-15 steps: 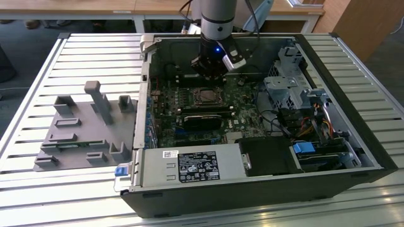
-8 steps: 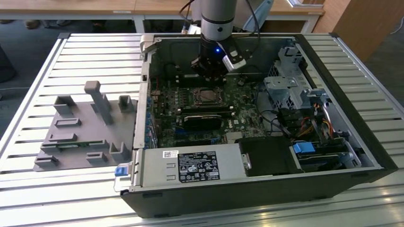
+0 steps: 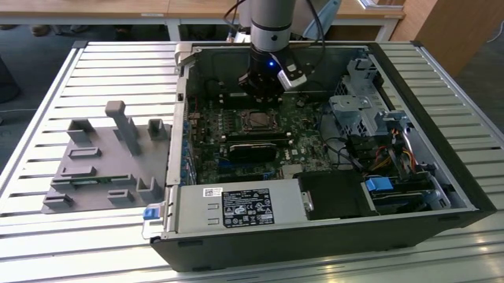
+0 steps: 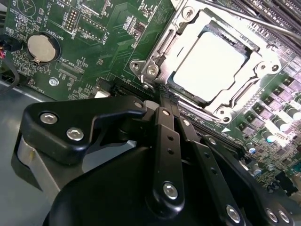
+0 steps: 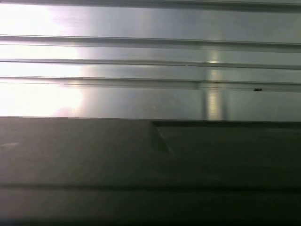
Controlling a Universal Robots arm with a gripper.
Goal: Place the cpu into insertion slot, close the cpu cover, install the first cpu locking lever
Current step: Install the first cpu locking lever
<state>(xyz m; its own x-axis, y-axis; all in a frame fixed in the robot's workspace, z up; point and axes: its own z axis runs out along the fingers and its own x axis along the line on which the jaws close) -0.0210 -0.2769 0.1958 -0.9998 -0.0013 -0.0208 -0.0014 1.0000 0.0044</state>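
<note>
The cpu (image 4: 209, 61) lies flat in the insertion slot (image 4: 221, 113), its bright silver top showing through the cut-out of the cpu cover (image 4: 262, 66), which lies down over its edges. A thin metal lever rod (image 4: 254, 21) runs along the socket's far side. My gripper (image 4: 160, 101) is shut with its black fingers pressed together, nothing visible between them, and its tips hover by one corner of the socket. In the exterior view my gripper (image 3: 262, 100) hangs inside the open computer case just behind the cpu (image 3: 256, 121).
A coin battery (image 4: 41, 48) sits on the green board. A black card (image 3: 254, 146) lies in front of the socket, a power supply (image 3: 236, 206) at the case front, and drive cages with cables (image 3: 370, 118) at the exterior view's right. A grey fixture plate (image 3: 102, 159) rests on the slatted table.
</note>
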